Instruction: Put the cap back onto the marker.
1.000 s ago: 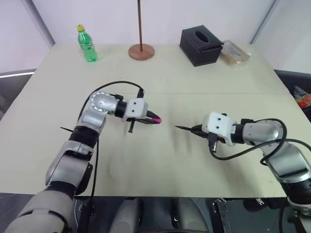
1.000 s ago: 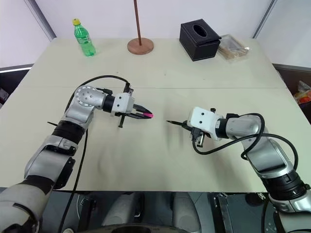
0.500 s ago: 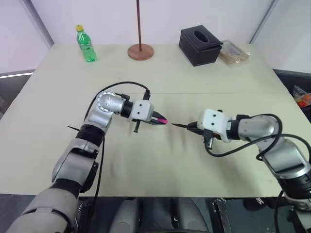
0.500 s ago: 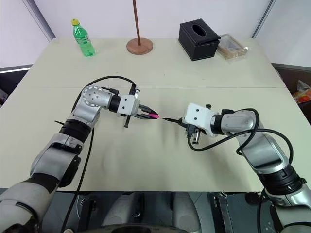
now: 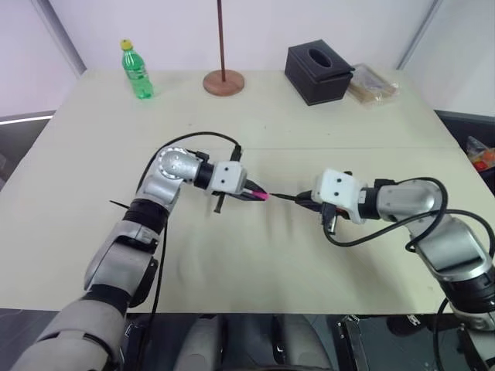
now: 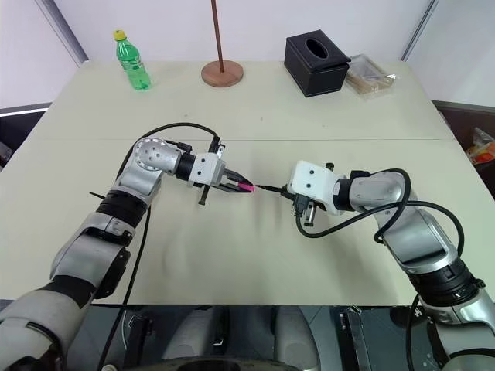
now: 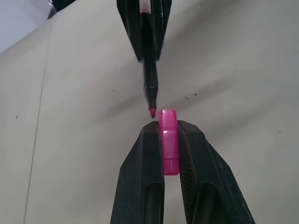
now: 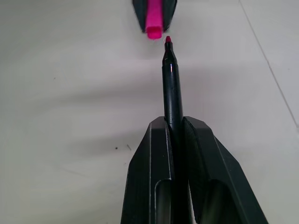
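My left gripper [image 7: 167, 135] is shut on the pink cap [image 7: 168, 140], whose open end sticks out past the fingertips. Facing it, my right gripper [image 8: 174, 123] is shut on the thin black marker [image 8: 171, 88], red tip forward. Both hover above the middle of the beige table [image 5: 255, 255]. From the head views, the cap [image 5: 262, 195] and the marker [image 5: 285, 198] point at each other nearly end to end. The red tip [image 7: 152, 112] sits just beside the cap's mouth, slightly off its axis, with a small gap between them.
At the table's far edge stand a green bottle [image 5: 137, 69], a round wooden stand with a pole [image 5: 223, 80], a black tissue box [image 5: 319, 73] and a clear packet [image 5: 372, 83]. Dark floor lies beyond the table's near edge.
The two grippers have closed in on each other over the table's middle. The gap between cap and marker tip has shrunk from wide to almost nothing.
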Controlling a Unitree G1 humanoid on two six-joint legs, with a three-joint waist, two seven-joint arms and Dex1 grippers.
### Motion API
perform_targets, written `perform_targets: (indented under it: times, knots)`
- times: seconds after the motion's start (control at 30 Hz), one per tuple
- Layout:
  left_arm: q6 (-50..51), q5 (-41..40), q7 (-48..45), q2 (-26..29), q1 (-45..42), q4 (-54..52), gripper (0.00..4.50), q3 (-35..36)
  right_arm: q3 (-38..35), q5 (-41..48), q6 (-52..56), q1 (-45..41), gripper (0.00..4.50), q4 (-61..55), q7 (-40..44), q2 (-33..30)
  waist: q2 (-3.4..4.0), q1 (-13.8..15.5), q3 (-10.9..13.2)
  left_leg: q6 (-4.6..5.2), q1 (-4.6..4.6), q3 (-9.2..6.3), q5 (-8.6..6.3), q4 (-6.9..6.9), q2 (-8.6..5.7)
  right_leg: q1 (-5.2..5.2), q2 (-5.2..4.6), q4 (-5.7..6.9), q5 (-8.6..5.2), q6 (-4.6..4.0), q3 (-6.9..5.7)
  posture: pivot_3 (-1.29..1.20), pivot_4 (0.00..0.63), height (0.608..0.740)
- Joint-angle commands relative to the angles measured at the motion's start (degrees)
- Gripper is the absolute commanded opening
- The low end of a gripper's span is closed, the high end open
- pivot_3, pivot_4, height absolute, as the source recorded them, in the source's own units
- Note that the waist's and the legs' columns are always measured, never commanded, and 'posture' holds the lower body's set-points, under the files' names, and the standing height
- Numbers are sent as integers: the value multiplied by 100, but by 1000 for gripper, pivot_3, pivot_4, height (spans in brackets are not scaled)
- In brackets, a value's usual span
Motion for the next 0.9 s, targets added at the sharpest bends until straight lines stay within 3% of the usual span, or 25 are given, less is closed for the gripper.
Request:
perform_targets:
  times: [0.03,0.9]
  knots:
    - [-56,96,93,46,-121,42,0,-14,-63,37,3,-121,38,-235,-26,3,0,1,0,0,0,0,0,0,-1,0,0,0,0,0,0,0,150,740]
    - [48,-15,266,71,-179,19,0,103,8,1,-44,-51,38,-240,-84,35,0,0,0,0,0,0,0,0,0,0,0,0,0,0,0,0,150,740]
